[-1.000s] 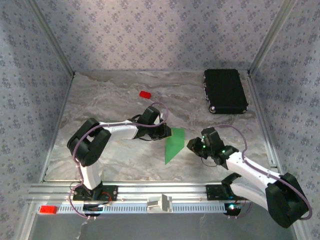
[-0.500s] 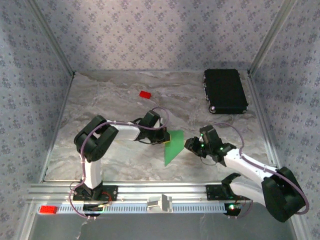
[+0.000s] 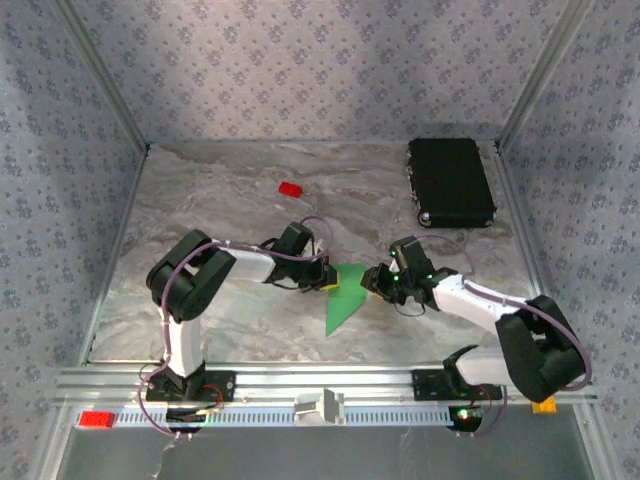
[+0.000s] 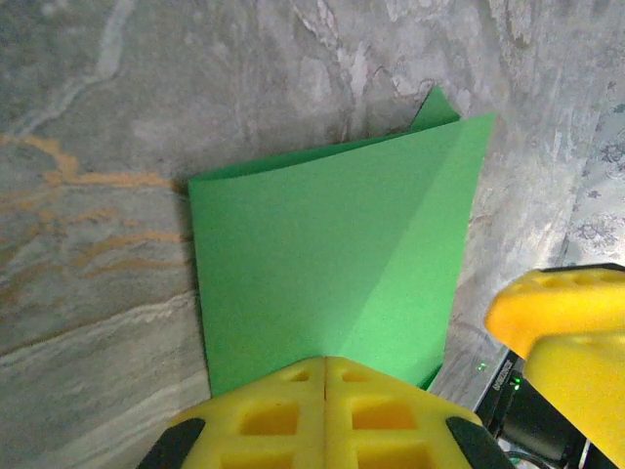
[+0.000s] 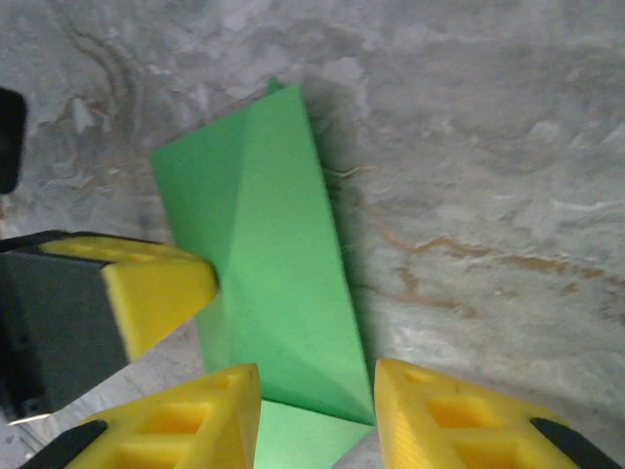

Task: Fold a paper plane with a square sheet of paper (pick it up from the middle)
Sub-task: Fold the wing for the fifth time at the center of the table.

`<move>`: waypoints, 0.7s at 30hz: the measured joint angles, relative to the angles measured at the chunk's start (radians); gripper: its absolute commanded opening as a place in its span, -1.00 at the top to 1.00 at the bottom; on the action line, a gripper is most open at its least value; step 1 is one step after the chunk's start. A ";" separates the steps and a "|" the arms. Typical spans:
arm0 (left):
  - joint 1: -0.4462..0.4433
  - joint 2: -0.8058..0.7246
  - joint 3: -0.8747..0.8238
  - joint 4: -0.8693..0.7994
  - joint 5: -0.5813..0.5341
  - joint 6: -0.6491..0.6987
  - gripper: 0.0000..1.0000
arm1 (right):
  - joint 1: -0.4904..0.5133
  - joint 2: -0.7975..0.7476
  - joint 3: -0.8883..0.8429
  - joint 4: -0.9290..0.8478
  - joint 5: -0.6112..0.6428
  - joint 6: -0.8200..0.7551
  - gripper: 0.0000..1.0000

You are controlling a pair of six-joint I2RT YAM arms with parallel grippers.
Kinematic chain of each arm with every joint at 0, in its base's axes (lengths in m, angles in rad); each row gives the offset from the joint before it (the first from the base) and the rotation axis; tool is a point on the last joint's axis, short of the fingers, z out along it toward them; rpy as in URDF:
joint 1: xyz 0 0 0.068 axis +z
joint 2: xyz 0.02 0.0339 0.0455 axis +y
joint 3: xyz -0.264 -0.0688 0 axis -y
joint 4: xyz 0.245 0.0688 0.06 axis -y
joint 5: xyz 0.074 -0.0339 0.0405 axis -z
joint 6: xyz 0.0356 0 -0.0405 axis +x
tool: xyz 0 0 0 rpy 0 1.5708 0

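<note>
The paper (image 3: pixel 343 300) was pinched at 9 o'clock by the left tool (image 4: pixel 325 369), apparently as anchor; the right tool (image 5: pixel 317 391) stood wide astride the 3 o'clock edge.

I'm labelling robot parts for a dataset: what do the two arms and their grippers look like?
Both the left arm and right arm have white links, bulky black joints and a thin lilac cable looping alongside. The left gripper and right gripper are black, with blocky yellow fingers moulded with rectangular recesses. Small green lights glow near the right wrist.
</note>
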 measured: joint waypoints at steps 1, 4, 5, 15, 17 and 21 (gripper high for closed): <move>0.000 0.000 -0.001 0.002 0.001 0.000 0.89 | -0.005 0.014 0.000 0.000 -0.002 0.000 0.27; 0.001 0.000 -0.002 0.004 0.001 0.000 0.89 | -0.017 0.050 0.000 0.004 -0.019 0.000 0.29; 0.001 0.000 -0.003 0.005 0.001 0.000 0.89 | -0.019 0.058 0.000 0.011 -0.027 0.001 0.30; 0.001 0.000 -0.009 0.020 0.001 -0.004 0.89 | -0.021 0.118 -0.003 0.146 -0.123 0.016 0.37; 0.001 0.000 -0.009 0.021 0.001 -0.004 0.89 | -0.021 0.117 -0.005 0.164 -0.130 0.020 0.36; 0.001 0.000 -0.013 0.028 0.001 -0.005 0.89 | -0.025 0.117 -0.012 0.187 -0.141 0.023 0.34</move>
